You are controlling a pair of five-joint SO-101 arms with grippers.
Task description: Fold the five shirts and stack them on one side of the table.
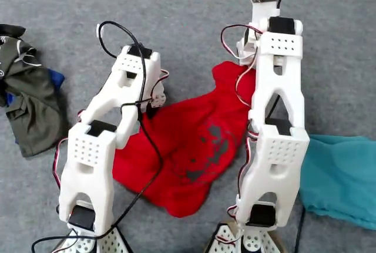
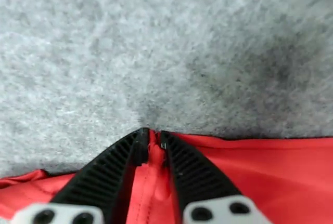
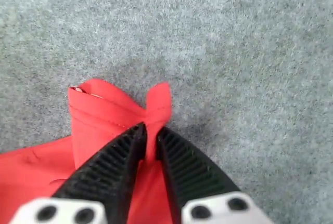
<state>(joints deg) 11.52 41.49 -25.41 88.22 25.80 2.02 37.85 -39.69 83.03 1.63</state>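
Red shirt (image 1: 188, 147): we found it lying spread on the grey table (image 1: 176, 18), mid-table between the two arms, with its dark print (image 1: 208, 153) facing up.
Long axis: it ran diagonally, from a broad near end beside the left arm's base to a narrower far end at the right arm's wrist.
Left gripper (image 2: 152, 138): its fingers were pressed together on a red hem at the shirt's edge, with bare table just beyond.
Right gripper (image 3: 151, 130): its fingers pinched a raised fold of red cloth beside a small flap.
High view: it gave us part of the outline and the print, while the arms covered both pinch points.
Wrist views: they gave us each pinch close up.
Other clothing: a dark heap (image 1: 29, 106) lay at the left edge and a teal shirt (image 1: 341, 176) at the right, each apart from the red shirt.
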